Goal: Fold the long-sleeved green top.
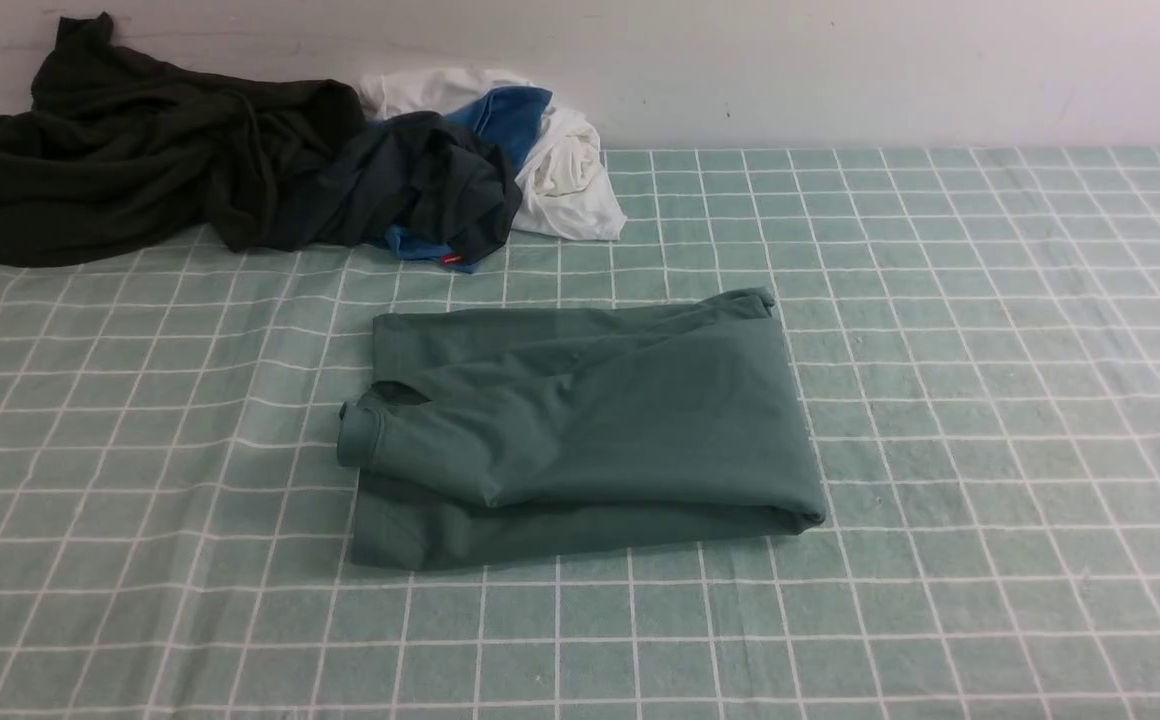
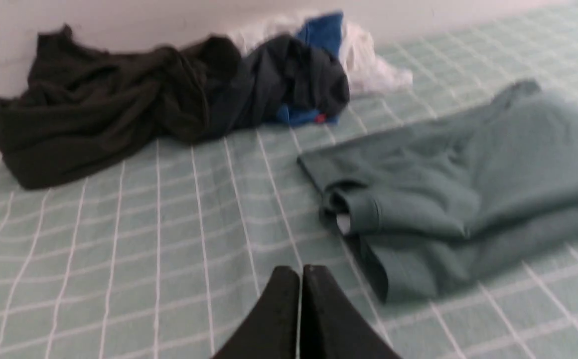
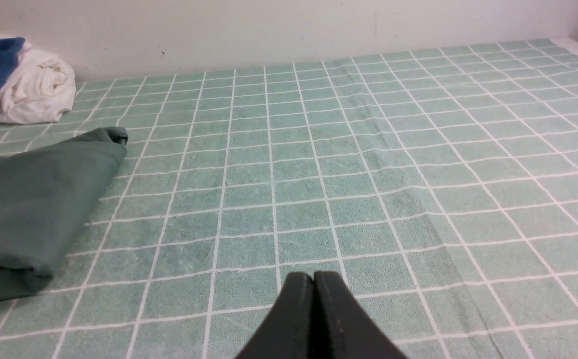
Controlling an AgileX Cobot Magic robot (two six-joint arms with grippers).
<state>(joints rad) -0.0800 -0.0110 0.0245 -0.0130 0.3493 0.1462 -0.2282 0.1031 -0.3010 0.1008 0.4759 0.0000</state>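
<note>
Lying folded on checked tabletop (image 1: 990,400), green long-sleeved top (image 1: 580,430); dark clothes pile (image 1: 160,170) behind it; left gripper (image 2: 300,279) & right gripper (image 3: 314,286) both closed, empty, clear of top

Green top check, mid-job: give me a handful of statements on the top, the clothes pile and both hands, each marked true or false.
1. The green long-sleeved top lies folded into a compact bundle on the checked cloth. True.
2. The left hand grips the top's cuff. False: it is shut on nothing, clear of the fabric.
3. The right hand is shut and empty. True.
4. The pile of other clothes lies on top of the green top. False: it sits apart, back by the wall.
5. A white garment is in that pile. True.
</note>
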